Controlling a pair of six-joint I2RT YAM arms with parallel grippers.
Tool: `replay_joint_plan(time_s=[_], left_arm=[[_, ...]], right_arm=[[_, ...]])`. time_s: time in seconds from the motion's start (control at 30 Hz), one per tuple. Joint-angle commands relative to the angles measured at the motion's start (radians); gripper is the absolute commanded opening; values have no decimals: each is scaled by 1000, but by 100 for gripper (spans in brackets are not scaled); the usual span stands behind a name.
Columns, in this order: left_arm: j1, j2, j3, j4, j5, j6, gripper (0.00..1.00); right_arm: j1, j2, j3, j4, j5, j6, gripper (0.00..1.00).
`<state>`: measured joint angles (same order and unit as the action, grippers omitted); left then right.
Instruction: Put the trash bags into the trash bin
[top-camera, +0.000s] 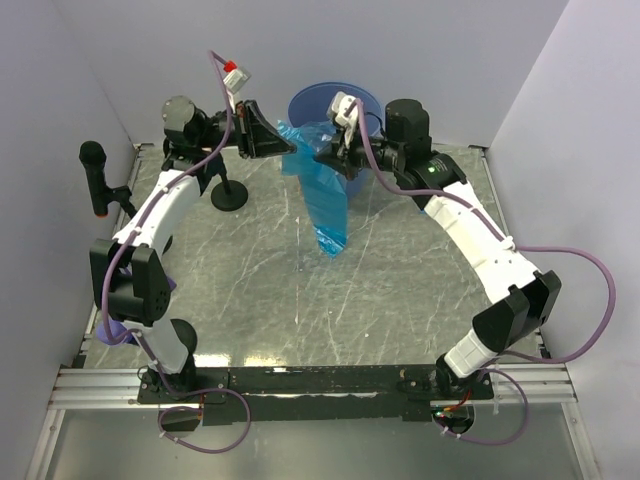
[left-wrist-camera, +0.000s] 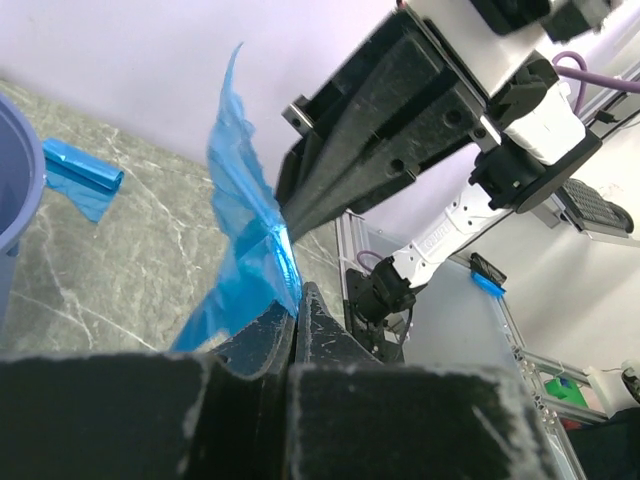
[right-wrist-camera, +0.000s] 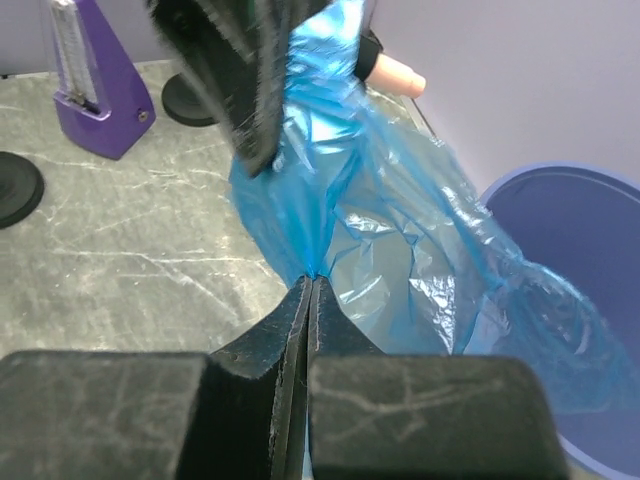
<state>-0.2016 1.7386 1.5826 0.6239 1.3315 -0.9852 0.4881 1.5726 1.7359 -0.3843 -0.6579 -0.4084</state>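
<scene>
Right wrist view puts your right fingers (right-wrist-camera: 262, 345) pressed together on the blue trash bag (right-wrist-camera: 400, 250), with your left fingers (left-wrist-camera: 255, 345) clamped on the same film. It hangs between them over the surface (top-camera: 250, 280), right beside the bin (top-camera: 303, 97), apparently not yet inside. Farther off, a second folded bag (left-wrist-camera: 80, 175) lies on the surface: both are yet to go in.

Even, soft light fills all 3 views, bright with no harsh contrast. The marbled table (top-camera: 250, 290) carries pale glare patches, and only a short, soft shadow lies under the left arm (top-camera: 165, 205). The blue bag (right-wrist-camera: 400, 230) glints along its creases. In both wrist views the nearest black fingers (right-wrist-camera: 265, 345) are fairly sharp, as is the background
</scene>
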Motion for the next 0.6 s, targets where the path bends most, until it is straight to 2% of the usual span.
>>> replay_joint_plan(time_s=[0.0,0.23,0.5,0.53,0.57], left_arm=[[53,-25,79,37,12,-9,1],[70,-36,60,57,3,-30,1],[70,-51,39,36,3,-15,1],[70,-56,31,31,0,-10,1],[68,-62,24,31,-3,-6,1]], right_arm=[[-23,-75,-59,-47,15,-35,0],[-25,-125,-153,-54,7,-59,0],[-25,-132,-144,-39,0,-44,0],[-23,-137,-133,-22,-8,-23,4],[-20,-141,-116,-13,-31,-17,12]])
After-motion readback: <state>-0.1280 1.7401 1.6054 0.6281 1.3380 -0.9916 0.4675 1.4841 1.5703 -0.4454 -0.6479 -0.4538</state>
